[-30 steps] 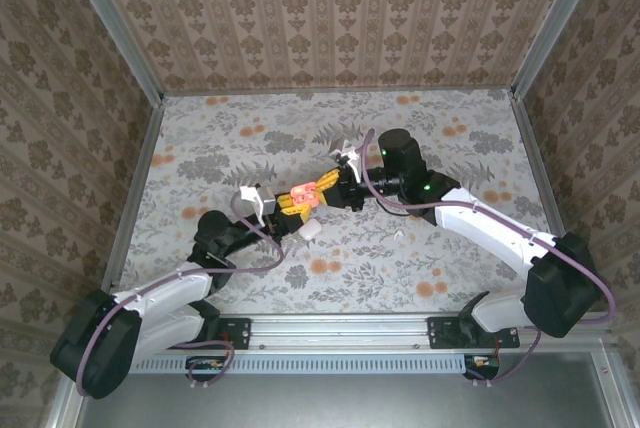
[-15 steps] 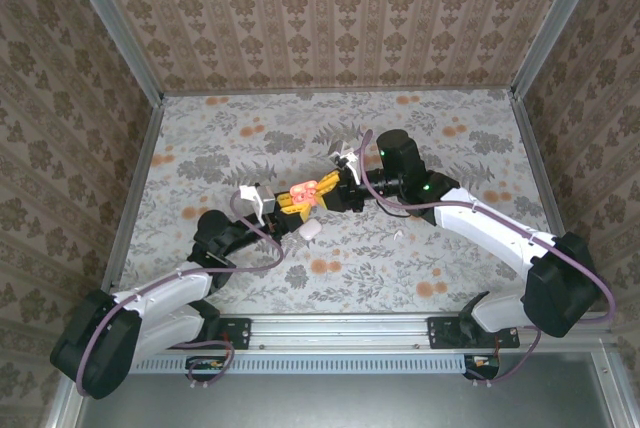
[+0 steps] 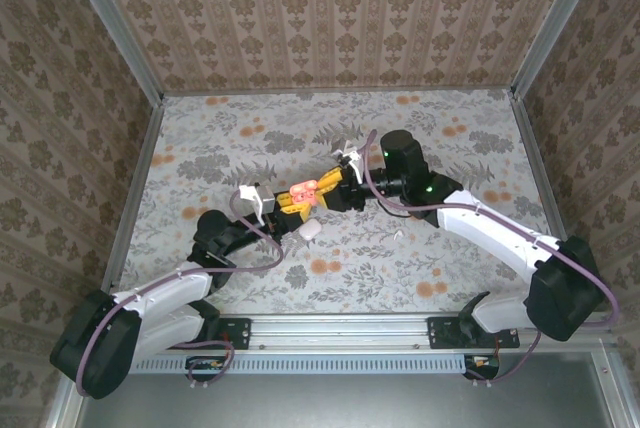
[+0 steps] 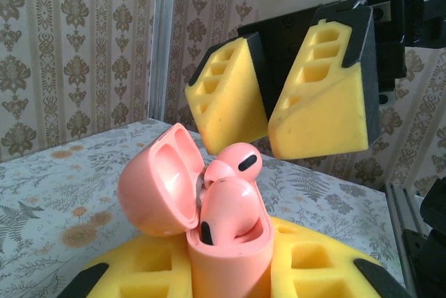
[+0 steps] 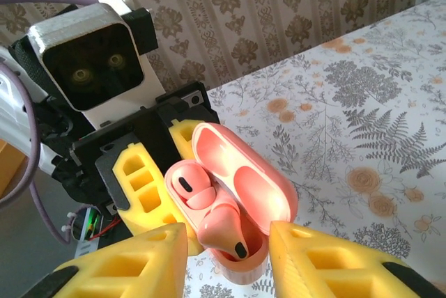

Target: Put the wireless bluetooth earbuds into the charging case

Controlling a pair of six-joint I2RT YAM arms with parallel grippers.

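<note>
Wallpapered panels box in a floral tabletop [image 3: 450, 248]. My left tool [image 4: 230, 277] is clenched on the lower body of the charging case [image 4: 226, 242], a pink one. It holds the case upright, clear of the tabletop, with the lid [image 4: 157, 186] swung open. My right tool [image 5: 228, 256] hangs just above the case, released, its yellow pads [image 4: 320, 103] parted and touching nothing.

Both earbuds [image 5: 188, 186] sit in the mouth of the case. One of them lies tilted, so I judge it not pressed fully home. On the tabletop near the case lies a small white object [image 3: 310, 231]; I cannot tell what it is.

Everything here looks light, hard and glossy, so I expect it to slip under foam if squeezed off-centre. I would grip the case by its flat sides below the hinge and never by the lid, which looks the weak part. A bud wants a gentle push on its rounded head, straight down into the case.
</note>
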